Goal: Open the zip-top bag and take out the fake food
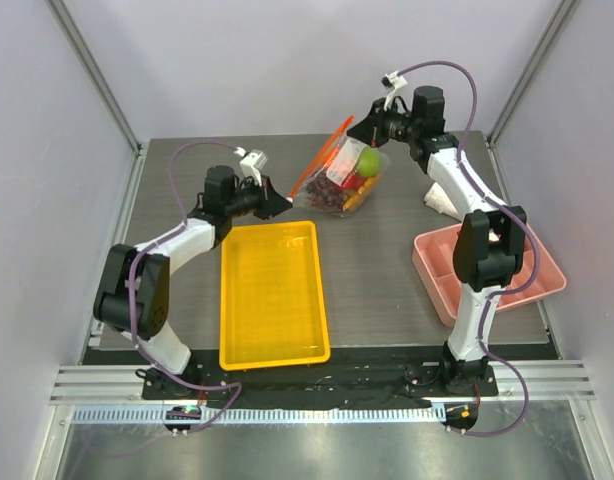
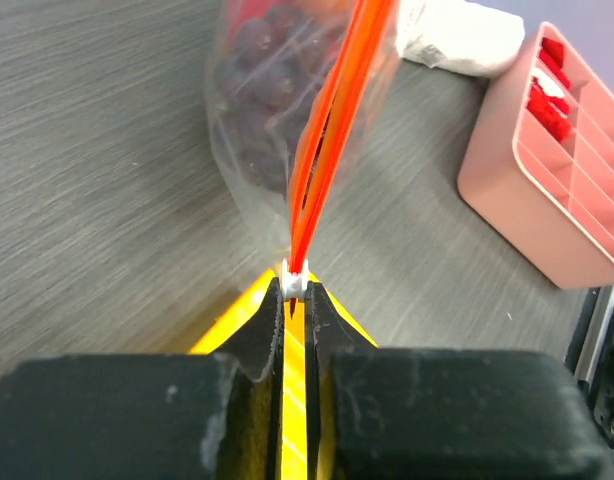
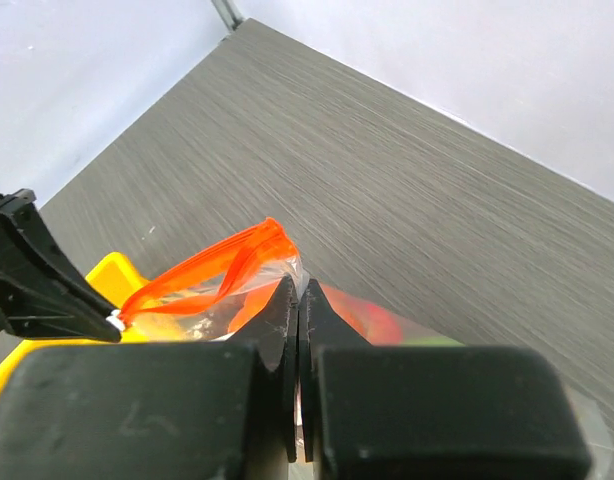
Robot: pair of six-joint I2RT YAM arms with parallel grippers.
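- Left gripper (image 2: 295, 290) is pressed together on the small white slider at one end of the orange-red zip strip (image 2: 332, 110); right gripper (image 3: 299, 292) is pinched shut on the clear plastic near the strip's other end.
- Between them the small clear crinkly zip-top bag (image 1: 343, 182) hangs stretched just above the grey table (image 1: 387, 270), near the middle of its far edge.
- Both halves of the strip show a thin gap in the wrist views, so the mouth looks at least partly unzipped; how wide it is I cannot tell.
- No fake food (image 1: 352, 178) is out yet: purple grape bunch (image 2: 267, 70), green apple (image 1: 369, 160) and red and orange pieces sit inside the bag.
- Removal is all left to do.
- Flat yellow plastic tray (image 1: 225, 300), toward the near left, holds nothing visible.
- Pink divided tray (image 2: 497, 190) at the right edge holds small red pieces (image 2: 547, 95); a white cloth roll (image 2: 457, 40) lies beyond it.
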